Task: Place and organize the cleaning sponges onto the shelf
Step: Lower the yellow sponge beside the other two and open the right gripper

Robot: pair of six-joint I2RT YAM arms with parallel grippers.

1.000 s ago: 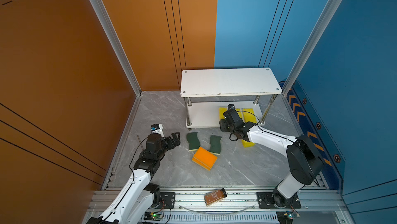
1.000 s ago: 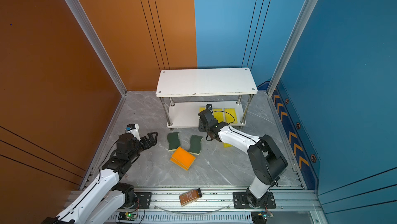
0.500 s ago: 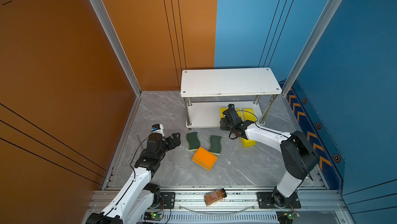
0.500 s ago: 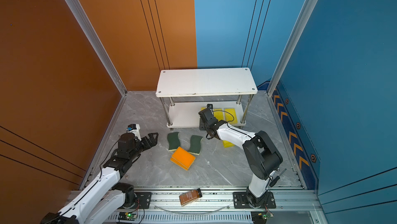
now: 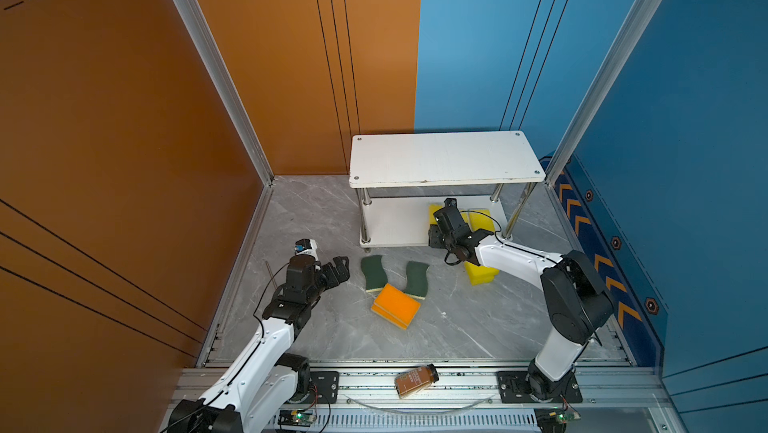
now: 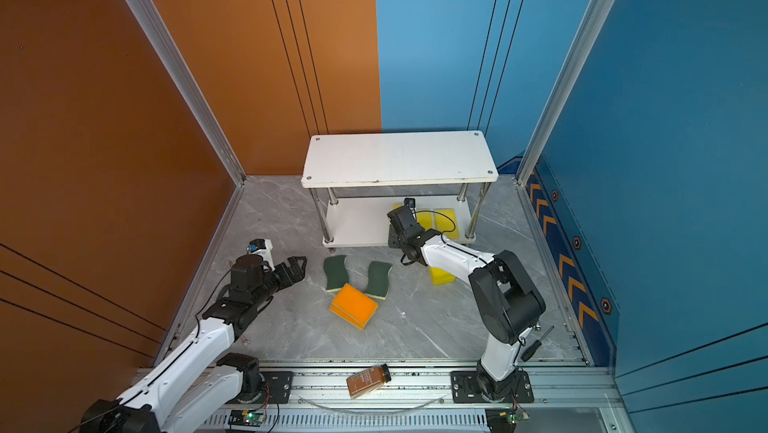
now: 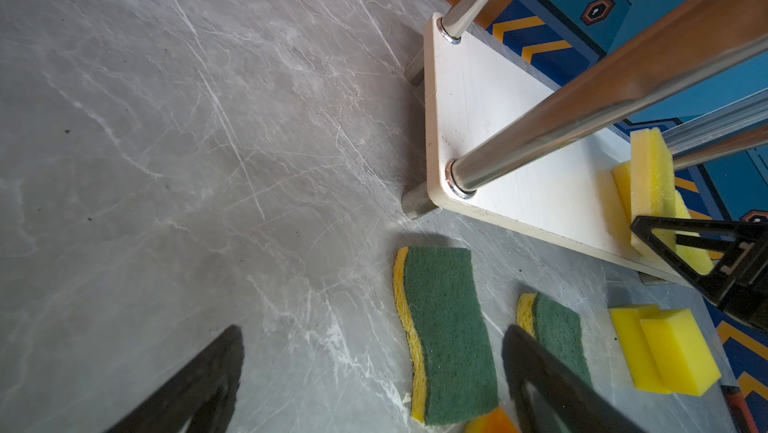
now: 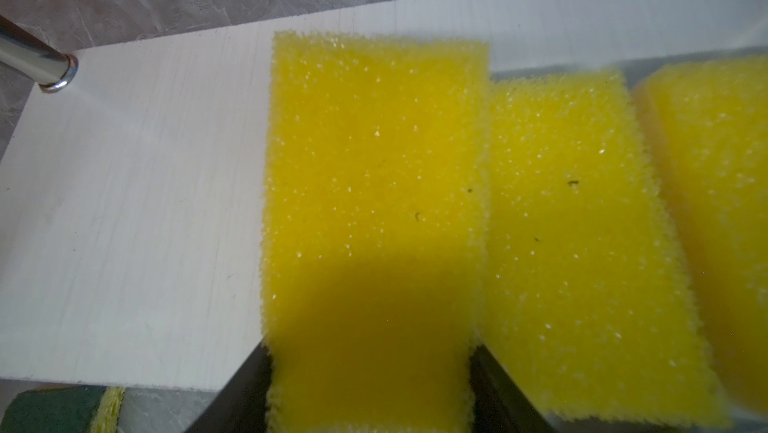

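The shelf point(image 5: 444, 158) point(image 6: 399, 158) stands at the back of the floor. My right gripper point(image 8: 370, 352) point(image 5: 440, 219) is shut on a yellow sponge point(image 8: 374, 181), holding it over the lower board point(image 8: 124, 202) beside two more yellow sponges point(image 8: 582, 223) point(image 8: 715, 160). My left gripper point(image 7: 374, 335) point(image 5: 338, 271) is open and holds nothing, just left of two green-topped sponges point(image 5: 373, 272) point(image 5: 417, 279) lying on the floor. Stacked orange-topped sponges point(image 5: 395, 305) lie in front of them. A yellow stack point(image 5: 482, 275) sits under my right forearm.
A brown bottle point(image 5: 415, 380) lies on the front rail. A screwdriver point(image 6: 536, 343) rests near the right arm's base. Chrome posts point(image 7: 540, 131) frame the shelf's lower opening. Walls close in the left, back and right sides.
My right arm's elbow has swung in toward the left while its gripper stays at the lower board with the yellow sponge. The left arm has hardly moved.
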